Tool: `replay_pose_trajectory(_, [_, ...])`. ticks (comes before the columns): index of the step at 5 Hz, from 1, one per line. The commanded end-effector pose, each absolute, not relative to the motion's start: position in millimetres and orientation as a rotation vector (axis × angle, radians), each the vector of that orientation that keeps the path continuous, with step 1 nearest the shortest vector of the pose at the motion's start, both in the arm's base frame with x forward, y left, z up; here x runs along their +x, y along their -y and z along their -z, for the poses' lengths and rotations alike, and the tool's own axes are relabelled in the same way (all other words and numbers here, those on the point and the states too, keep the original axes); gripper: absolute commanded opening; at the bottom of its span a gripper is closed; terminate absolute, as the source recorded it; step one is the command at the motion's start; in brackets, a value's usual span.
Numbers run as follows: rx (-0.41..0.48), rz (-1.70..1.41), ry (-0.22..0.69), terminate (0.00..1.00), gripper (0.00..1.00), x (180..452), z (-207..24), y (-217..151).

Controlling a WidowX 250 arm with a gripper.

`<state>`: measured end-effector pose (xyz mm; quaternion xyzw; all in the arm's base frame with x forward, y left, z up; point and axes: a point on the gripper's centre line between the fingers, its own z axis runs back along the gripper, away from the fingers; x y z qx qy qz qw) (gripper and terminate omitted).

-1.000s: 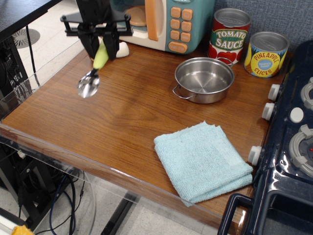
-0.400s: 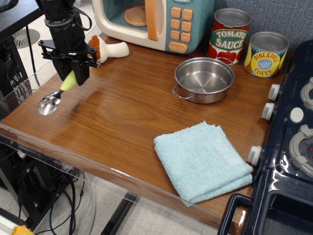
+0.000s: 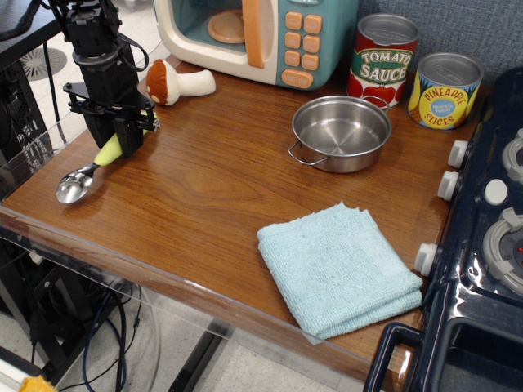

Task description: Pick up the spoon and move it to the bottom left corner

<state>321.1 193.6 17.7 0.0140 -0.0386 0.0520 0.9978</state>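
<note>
The spoon [image 3: 86,173] has a shiny silver bowl and a yellow-green handle. My gripper [image 3: 114,140] is shut on the handle and holds the spoon tilted, bowl down and to the left. The bowl sits low over the bottom left corner [image 3: 33,214] of the brown wood table, at or just above the surface. I cannot tell whether it touches. The upper part of the handle is hidden between the black fingers [image 3: 129,135].
A toy mushroom [image 3: 173,82] lies just behind the gripper. A toy microwave [image 3: 261,37] stands at the back. A steel pot [image 3: 341,132], two cans [image 3: 382,59], a light blue cloth [image 3: 339,268] and a toy stove [image 3: 482,245] are to the right.
My gripper has carried the spoon from the back of the table forward and left, and lowered it. The bowl is now down near the table's left corner.
</note>
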Motion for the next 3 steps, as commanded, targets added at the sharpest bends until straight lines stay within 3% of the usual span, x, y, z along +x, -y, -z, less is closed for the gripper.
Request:
replay_pose_trajectory(1, [0.058, -0.096, 0.080, 0.00, 1.00, 325.1, -31.2, -196.0])
replay_pose_trajectory(3, [0.083, -0.094, 0.068, 0.00, 1.00, 324.0, -41.9, -191.3])
